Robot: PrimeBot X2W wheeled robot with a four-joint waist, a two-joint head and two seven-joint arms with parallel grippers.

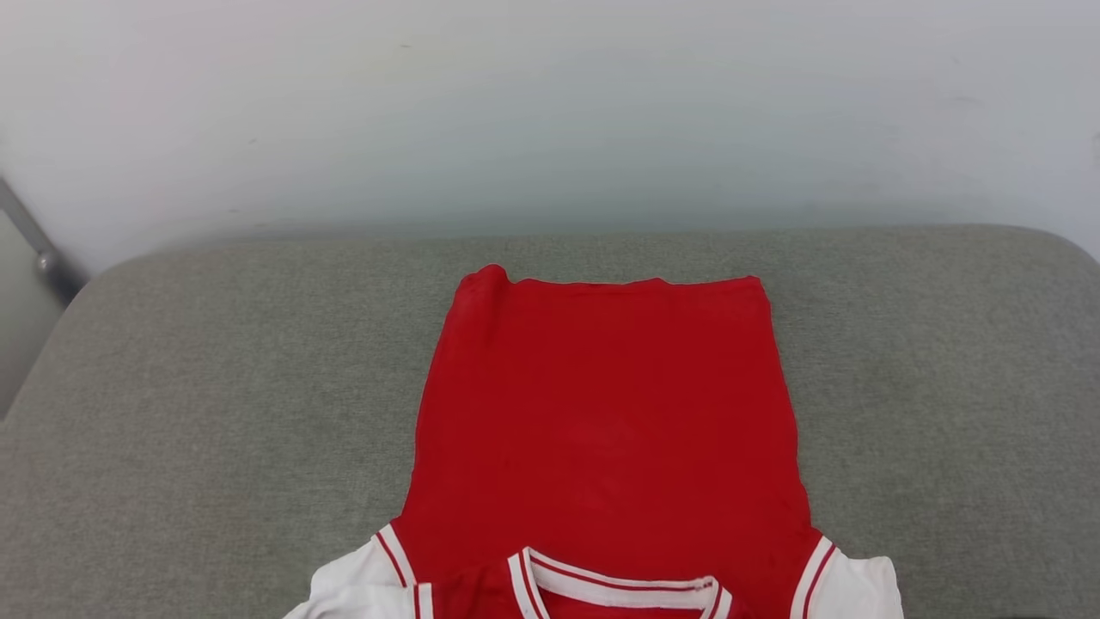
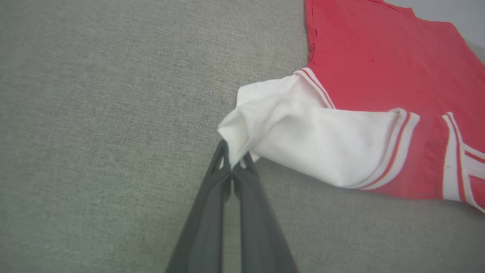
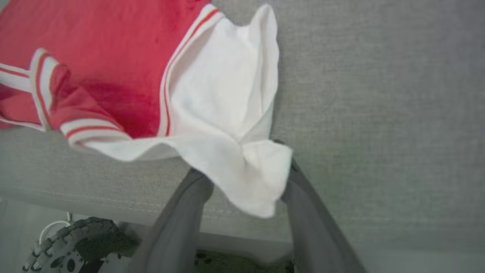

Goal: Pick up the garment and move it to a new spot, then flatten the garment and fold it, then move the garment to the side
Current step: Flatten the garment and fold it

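Position: garment [image 1: 606, 413] lies plain red back up on the grey cushion [image 1: 215, 387], hem [image 1: 619, 282] toward the pale wall [image 1: 550, 103], collar [image 1: 614, 585] nearest the robot.

left gripper [image 2: 232, 161]: pinched tight on the tip of the white left sleeve [image 2: 303, 144], raising it into a peak. Likely a hold for drawing the sleeve out flat or turning it inward.

right gripper [image 3: 242, 167]: jaws stand well apart, right sleeve [image 3: 223, 106] draped across them, tips hidden under cloth. No clamp there, I judge.

Room: bare cushion on both sides and beyond the hem. Near side tight: front seam [image 3: 94, 203] runs just under the right sleeve, a wheel [image 3: 64, 242] below. Cloth could slip off that edge
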